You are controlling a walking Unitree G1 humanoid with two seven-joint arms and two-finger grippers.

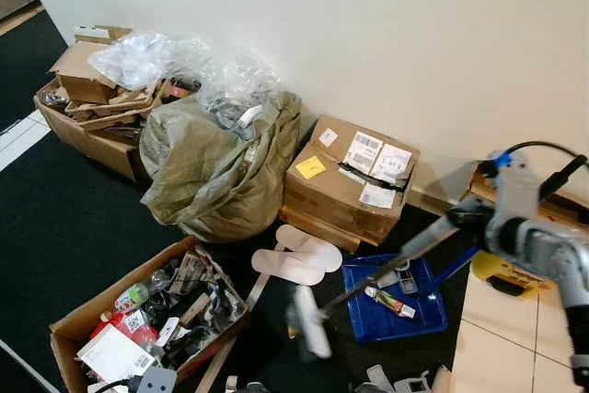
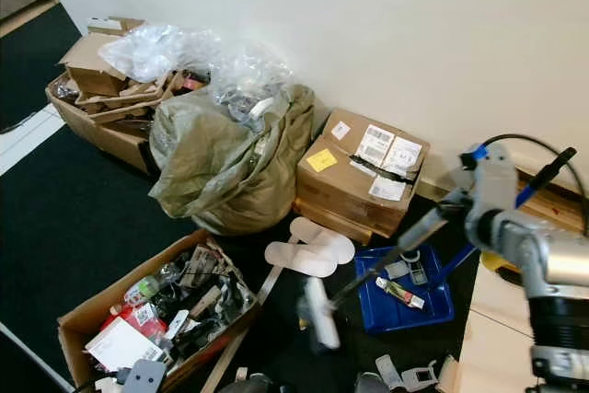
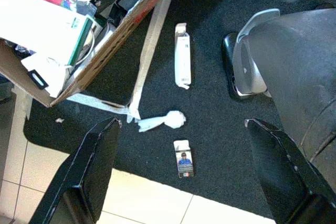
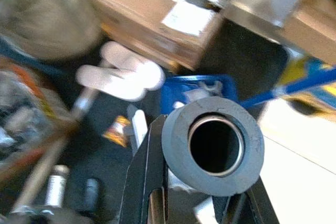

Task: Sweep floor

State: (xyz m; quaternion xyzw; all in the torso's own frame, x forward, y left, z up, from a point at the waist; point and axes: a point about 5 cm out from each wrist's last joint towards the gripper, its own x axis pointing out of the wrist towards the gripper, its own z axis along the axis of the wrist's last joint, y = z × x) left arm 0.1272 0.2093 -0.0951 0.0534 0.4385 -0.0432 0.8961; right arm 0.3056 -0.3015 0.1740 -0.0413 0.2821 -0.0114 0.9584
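Note:
My right gripper (image 1: 463, 219) is shut on the grey handle of a broom (image 1: 368, 280) at the right. The handle slants down and left to the blurred white broom head (image 1: 310, 321) on the black carpet. In the right wrist view the handle's hollow end (image 4: 215, 145) sits between the fingers (image 4: 143, 182). A blue dustpan (image 1: 426, 312) holding small items lies just right of the broom head. My left gripper (image 3: 178, 127) hangs open above the carpet, over a crumpled white paper (image 3: 161, 121), a small card (image 3: 183, 165) and a flat white carton (image 3: 181, 56).
An open cardboard box of clutter (image 1: 69, 330) stands at the front left. An olive sack (image 1: 216, 167), a sealed cardboard box (image 1: 342, 192) and more boxes (image 1: 92, 98) line the wall. White slippers (image 1: 299, 255) lie by the dustpan. Pale tile floor (image 1: 515, 338) lies to the right.

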